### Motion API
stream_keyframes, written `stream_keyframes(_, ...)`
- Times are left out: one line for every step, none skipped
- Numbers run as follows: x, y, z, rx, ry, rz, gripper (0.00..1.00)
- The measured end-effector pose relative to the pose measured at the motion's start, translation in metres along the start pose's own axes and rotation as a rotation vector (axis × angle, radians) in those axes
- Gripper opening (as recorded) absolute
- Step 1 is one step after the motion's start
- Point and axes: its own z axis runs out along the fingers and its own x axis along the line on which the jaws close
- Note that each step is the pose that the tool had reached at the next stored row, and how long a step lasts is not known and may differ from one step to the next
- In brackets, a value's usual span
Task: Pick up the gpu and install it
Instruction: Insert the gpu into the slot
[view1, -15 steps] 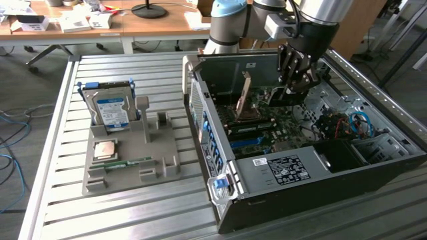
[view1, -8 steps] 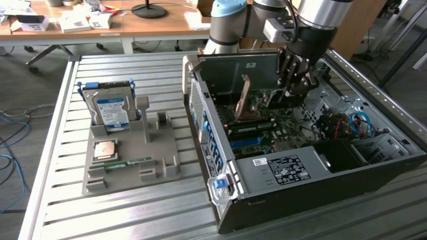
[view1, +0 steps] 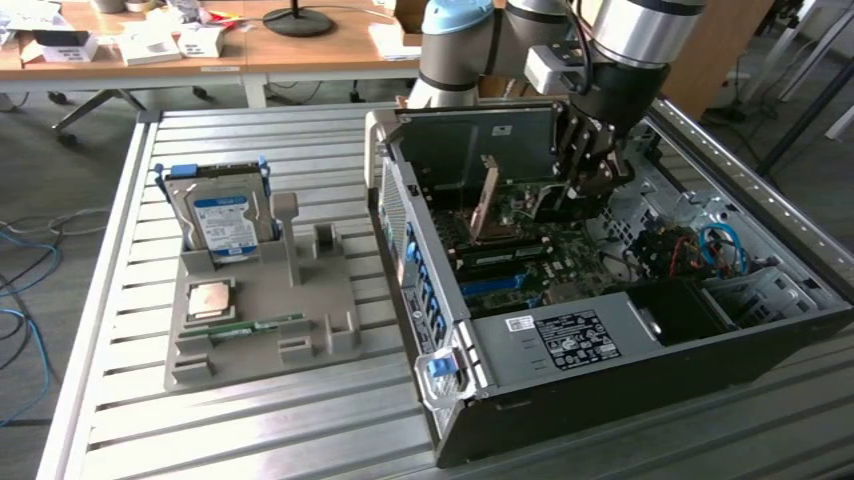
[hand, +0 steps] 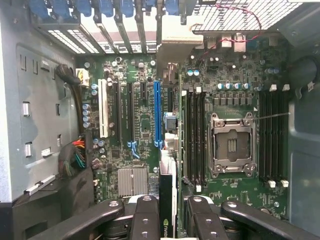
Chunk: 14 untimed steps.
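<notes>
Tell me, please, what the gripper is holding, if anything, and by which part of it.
The gripper holds the gpu, pinched by its upper edge, with the card standing edge-on over the motherboard inside the computer case.

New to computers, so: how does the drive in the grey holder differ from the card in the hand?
The hard drive stands in the grey holder outside the computer case; the gpu is gripped by the hand inside it, over the motherboard. The hard drive is a silver box with a blue-white label; the gpu is a thin, dark-edged card. Both stand on edge.
</notes>
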Motion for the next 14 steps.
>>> stream_keyframes(0.0, 0.0, 0.0001, 0.0, -0.0002, 0.0, 0.27)
stream_keyframes(0.001, -0.0001, 0.0001, 0.0, -0.0002, 0.0, 0.27)
stream_keyframes(0.002, -0.0001, 0.0001, 0.0, -0.0002, 0.0, 0.27)
stream_keyframes(0.003, -0.0001, 0.0001, 0.0, -0.0001, 0.0, 0.27)
stream_keyframes(0.004, -0.0002, 0.0001, 0.0, -0.0001, 0.0, 0.27)
stream_keyframes(0.005, -0.0003, 0.0001, 0.0, -0.0001, 0.0, 0.27)
stream_keyframes(0.007, -0.0004, 0.0002, 0.0, -0.0002, 0.0, 0.27)
stream_keyframes(0.008, -0.0004, 0.0002, 0.0, -0.0001, 0.0, 0.27)
stream_keyframes(0.009, -0.0005, 0.0003, 0.0, -0.0001, 0.0, 0.27)
stream_keyframes(0.011, -0.0005, 0.0003, 0.0, -0.0001, 0.0, 0.27)
stream_keyframes(0.012, -0.0006, 0.0004, 0.0, -0.0002, 0.0, 0.27)
stream_keyframes(0.013, -0.0007, 0.0004, 0.0, -0.0001, 0.0, 0.27)
stream_keyframes(0.014, -0.0007, 0.0005, 0.0, -0.0002, 0.0, 0.27)
stream_keyframes(0.015, -0.0007, 0.0005, 0.0, -0.0002, 0.0, 0.27)
